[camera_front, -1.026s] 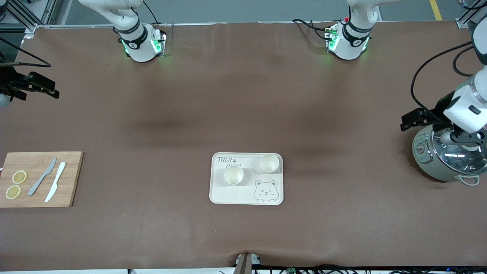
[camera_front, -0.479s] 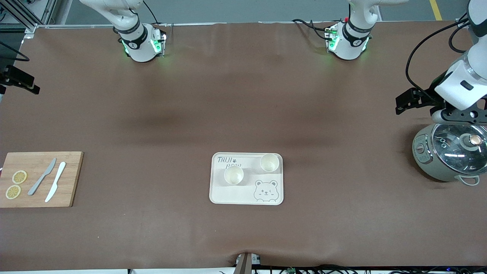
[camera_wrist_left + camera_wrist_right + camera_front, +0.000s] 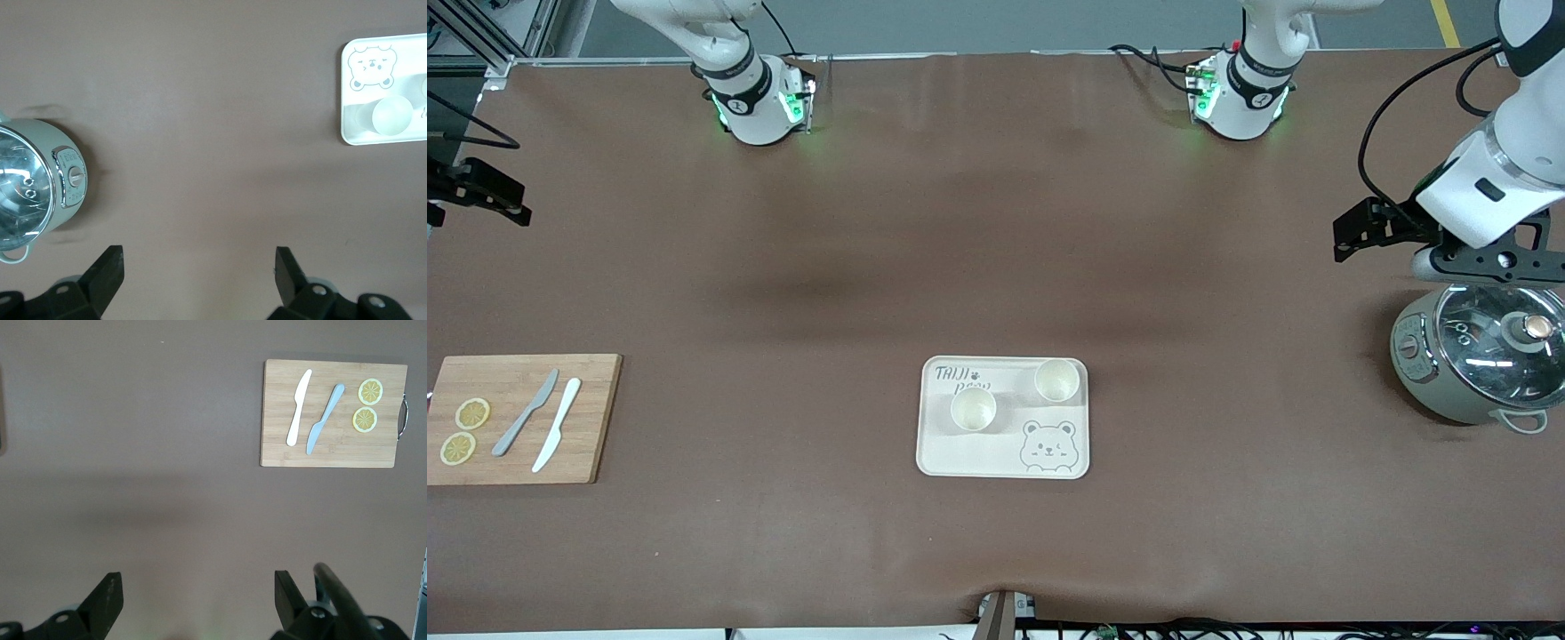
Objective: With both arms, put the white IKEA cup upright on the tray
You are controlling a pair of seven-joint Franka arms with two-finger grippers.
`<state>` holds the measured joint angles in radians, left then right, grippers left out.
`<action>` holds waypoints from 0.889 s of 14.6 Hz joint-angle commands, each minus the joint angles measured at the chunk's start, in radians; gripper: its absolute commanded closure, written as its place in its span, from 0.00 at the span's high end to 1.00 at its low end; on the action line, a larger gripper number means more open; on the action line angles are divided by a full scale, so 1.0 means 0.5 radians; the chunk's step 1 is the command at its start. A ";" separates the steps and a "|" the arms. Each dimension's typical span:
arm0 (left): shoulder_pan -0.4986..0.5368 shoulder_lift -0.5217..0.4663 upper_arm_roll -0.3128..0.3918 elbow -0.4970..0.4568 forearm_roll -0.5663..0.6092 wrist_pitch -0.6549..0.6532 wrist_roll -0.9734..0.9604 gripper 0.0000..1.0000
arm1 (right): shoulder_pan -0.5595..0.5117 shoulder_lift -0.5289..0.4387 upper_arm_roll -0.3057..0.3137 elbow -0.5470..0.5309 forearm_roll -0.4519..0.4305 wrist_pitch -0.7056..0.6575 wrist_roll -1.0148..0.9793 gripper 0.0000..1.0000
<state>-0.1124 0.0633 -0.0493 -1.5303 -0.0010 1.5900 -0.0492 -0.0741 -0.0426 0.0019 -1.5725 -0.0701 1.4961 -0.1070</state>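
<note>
Two white cups stand upright on the cream bear tray (image 3: pixel 969 449): one (image 3: pixel 973 410) near its middle, the other (image 3: pixel 1057 380) at its corner toward the left arm's end. My left gripper (image 3: pixel 1485 262) is up in the air over the table beside the pot, open and empty (image 3: pixel 198 267). The left wrist view shows the tray (image 3: pixel 407 60) and a cup (image 3: pixel 392 115) far off. My right gripper (image 3: pixel 480 188) hangs at the right arm's end of the table, open and empty (image 3: pixel 198 590).
A grey-green pot with a glass lid (image 3: pixel 1480 356) stands at the left arm's end, also in the left wrist view (image 3: pixel 33 193). A wooden cutting board (image 3: pixel 587 427) with two knives and two lemon slices lies at the right arm's end (image 3: pixel 333 447).
My left gripper has risen a little and moved toward the robots' bases. My right gripper has hardly moved. Cups and tray have not moved.
</note>
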 commanded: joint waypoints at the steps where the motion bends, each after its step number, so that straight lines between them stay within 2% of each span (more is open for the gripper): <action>1: -0.073 -0.077 0.080 -0.023 -0.035 -0.017 -0.046 1.00 | 0.007 0.005 -0.007 0.025 -0.041 -0.010 0.018 1.00; 4: -0.067 -0.105 0.080 -0.026 -0.035 -0.084 -0.027 1.00 | -0.039 0.005 -0.013 0.028 -0.013 -0.004 0.021 1.00; 13: -0.039 -0.071 0.083 -0.026 -0.032 -0.072 0.135 1.00 | -0.051 0.005 -0.010 0.025 0.039 -0.010 0.021 1.00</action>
<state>-0.1306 0.0301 -0.0175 -1.5458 -0.0010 1.5558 -0.0033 -0.0922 -0.0426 -0.0106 -1.5723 -0.0635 1.4971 -0.1047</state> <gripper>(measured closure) 0.000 0.000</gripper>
